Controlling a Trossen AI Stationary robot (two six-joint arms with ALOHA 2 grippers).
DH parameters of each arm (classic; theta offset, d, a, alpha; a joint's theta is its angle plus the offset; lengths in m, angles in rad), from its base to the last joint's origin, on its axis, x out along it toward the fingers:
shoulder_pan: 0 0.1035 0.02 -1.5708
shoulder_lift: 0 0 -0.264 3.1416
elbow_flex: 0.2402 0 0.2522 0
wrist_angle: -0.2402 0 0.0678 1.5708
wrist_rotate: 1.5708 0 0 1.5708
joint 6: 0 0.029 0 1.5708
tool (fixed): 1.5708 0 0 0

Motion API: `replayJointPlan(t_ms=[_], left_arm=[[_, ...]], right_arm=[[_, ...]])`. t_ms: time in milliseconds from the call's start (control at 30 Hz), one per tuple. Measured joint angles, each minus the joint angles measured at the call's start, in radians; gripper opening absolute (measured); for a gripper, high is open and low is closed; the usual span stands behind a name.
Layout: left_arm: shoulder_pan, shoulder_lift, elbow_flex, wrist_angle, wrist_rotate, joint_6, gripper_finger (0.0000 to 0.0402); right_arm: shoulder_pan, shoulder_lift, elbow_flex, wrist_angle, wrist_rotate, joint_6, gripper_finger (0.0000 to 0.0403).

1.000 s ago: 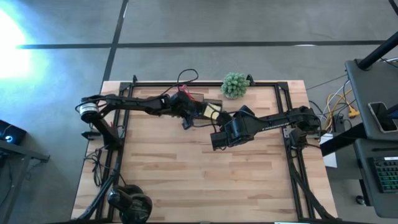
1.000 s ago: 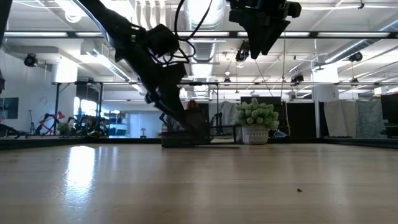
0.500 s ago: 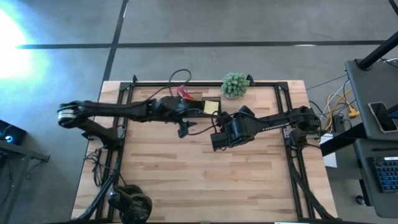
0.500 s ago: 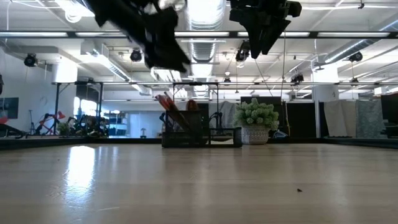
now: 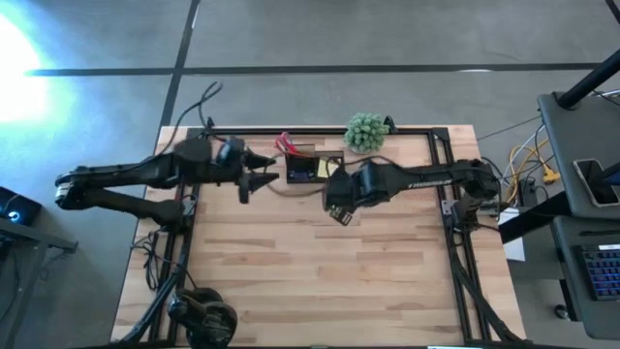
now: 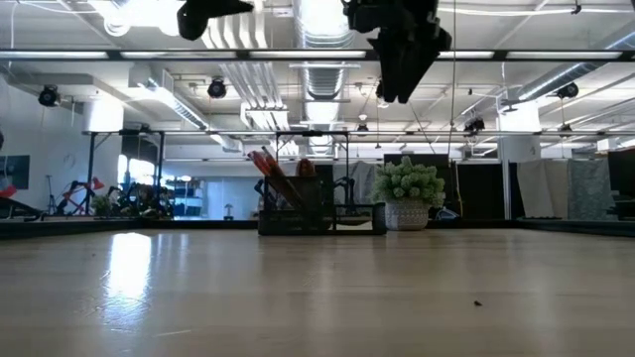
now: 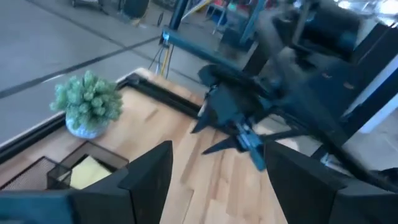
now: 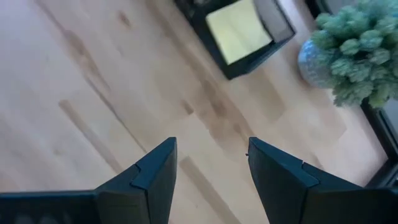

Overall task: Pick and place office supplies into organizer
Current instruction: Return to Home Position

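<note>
Nearest, at the lower left of the high view, a pair of headphones [image 5: 203,315] lies on the desk [image 5: 291,281]. The boards beyond them show no loose supplies.

Above mid-desk, the right claw [image 5: 338,209] hangs released and empty. Its fingers [image 8: 155,177] stand apart over bare wood. The left claw [image 5: 250,182] sits left of centre in the high view, also spread and holding nothing.

Behind both, at upper centre of the high view, stands the organizer [image 6: 298,213] with the supplies inside it. The yellow sticky-note pad [image 8: 239,30] lies flat in one compartment. It is probably light and a little soft as a stack, so it is best pinched across two opposite edges, not by the top sheet. The red-handled scissors [image 5: 284,145] lean out over the left rim. They look stiff and are likely the heaviest piece, and the raised handle end is the obvious place to take them. The thin sticks beside them would be smooth and apt to slip or roll, so a grip around mid-shaft seems safest. The box itself looks like light mesh and might slide or tip if nudged.

Just past it stands the green ball-shaped plant [image 5: 366,131].

Much is uncertain. A blue speck [image 5: 300,174] in the box is too small to name. The number of compartments cannot be told. From the low view, red handles and pens blur into one slanted cluster. The left claw is cut off by that view's top edge, and the right arm hides the box's right end from above.
</note>
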Motion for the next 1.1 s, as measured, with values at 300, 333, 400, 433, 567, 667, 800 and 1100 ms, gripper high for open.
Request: replayJointPlan(t_ms=[300,333,400,433,567,667,800,1100], left_arm=[[-0.001,-0.089,-0.021,-0.109,0.080,-0.058,0.0238],[-0.001,-0.097,-0.021,-0.136,0.092,-0.058,0.0238],[-0.001,-0.109,-0.021,-0.178,0.115,-0.058,0.0238],[-0.001,-0.113,-0.021,-0.207,0.116,-0.058,0.0238],[-0.001,-0.120,-0.021,-0.241,0.117,-0.058,0.0238],[0.000,-0.125,-0.023,-0.249,0.117,-0.099,0.0238],[-0.001,-0.140,-0.023,-0.245,0.175,-0.066,0.0238],[0.002,-0.225,-0.134,-0.072,0.242,-0.003,0.0238]], right_arm=[[-0.031,-0.200,-0.001,0.002,0.031,-0.037,0.0187],[-0.031,-0.237,-0.005,0.003,0.047,-0.024,0.0187],[-0.031,-0.312,-0.018,0.011,0.088,-0.014,0.0187],[-0.031,-0.348,-0.023,0.016,0.121,-0.013,0.0187],[-0.025,-0.464,-0.037,-0.007,0.210,-0.010,0.0187],[-0.026,-0.554,-0.035,-0.018,0.208,0.033,0.0187],[-0.012,-0.657,-0.035,0.004,0.185,0.174,0.0187],[0.047,-0.821,-0.324,0.358,-0.033,0.035,0.0187]])
